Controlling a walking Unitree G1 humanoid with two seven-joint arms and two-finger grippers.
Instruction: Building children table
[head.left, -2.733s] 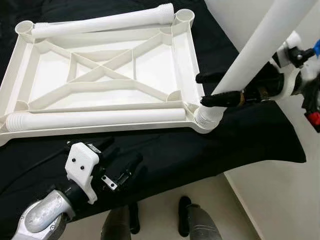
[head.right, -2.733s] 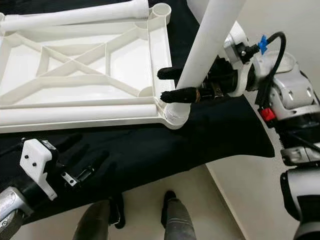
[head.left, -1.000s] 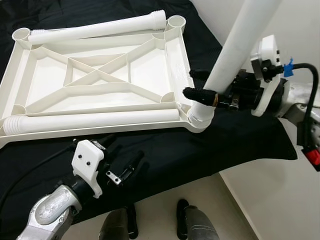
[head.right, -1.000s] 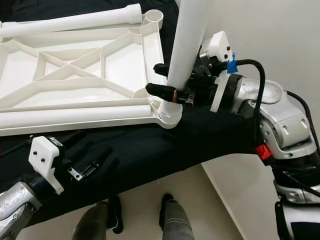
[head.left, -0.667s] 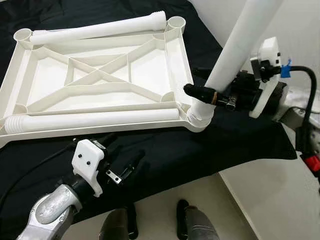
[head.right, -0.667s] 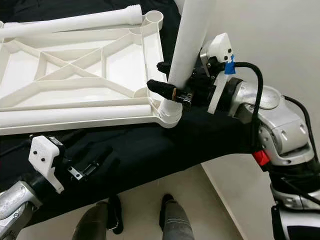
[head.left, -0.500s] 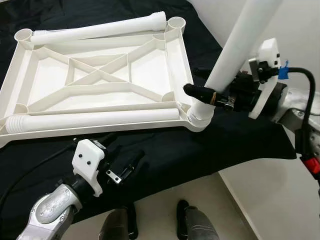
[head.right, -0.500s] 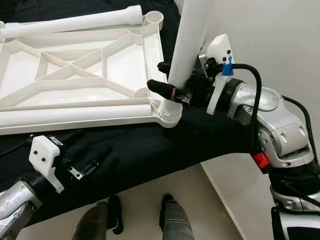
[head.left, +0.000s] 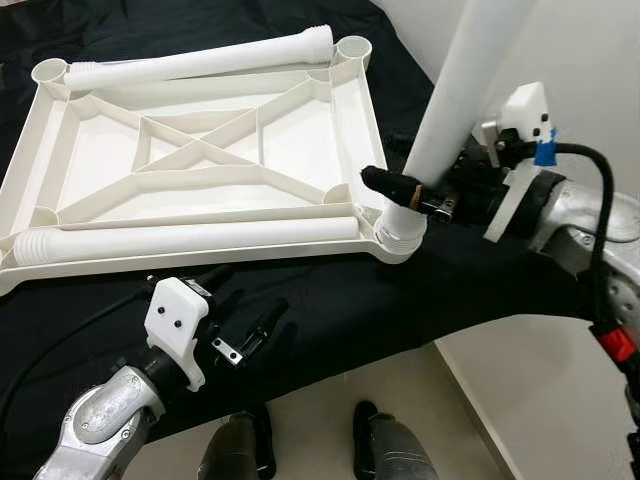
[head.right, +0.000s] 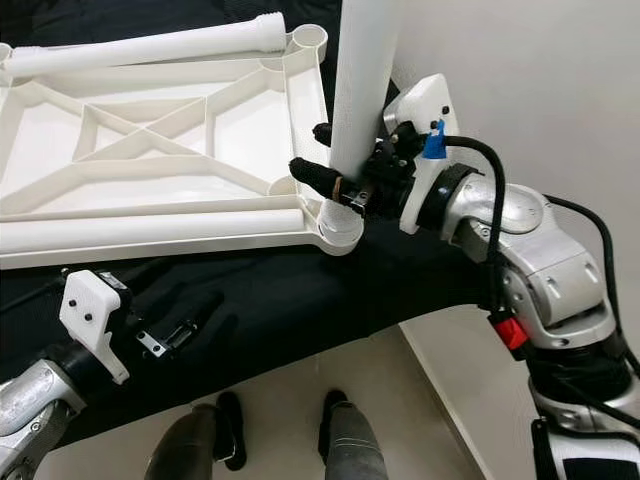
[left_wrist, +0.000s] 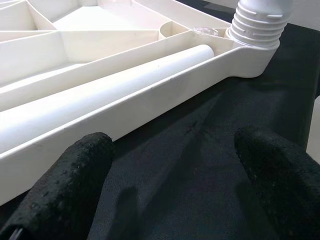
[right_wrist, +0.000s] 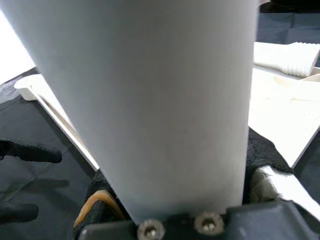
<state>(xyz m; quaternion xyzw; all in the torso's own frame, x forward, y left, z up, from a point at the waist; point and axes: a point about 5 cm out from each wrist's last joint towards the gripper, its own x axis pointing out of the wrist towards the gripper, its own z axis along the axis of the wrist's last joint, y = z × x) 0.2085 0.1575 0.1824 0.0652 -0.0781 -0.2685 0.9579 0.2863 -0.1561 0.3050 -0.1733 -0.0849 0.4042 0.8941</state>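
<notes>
Right gripper fingers clamp the upright leg low, seated in the tabletop corner socket. Left gripper is spread, empty. Leg likely light, rigid, smooth; grip near threads.

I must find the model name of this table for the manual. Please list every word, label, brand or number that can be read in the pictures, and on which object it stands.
No readable text in any view.
Upturned tabletop: plain white ribs, no words or numbers.
Upright leg that the right gripper clamps: plain white.
Two loose legs: plain white.
Left gripper: open over the black cloth, no label.
</notes>
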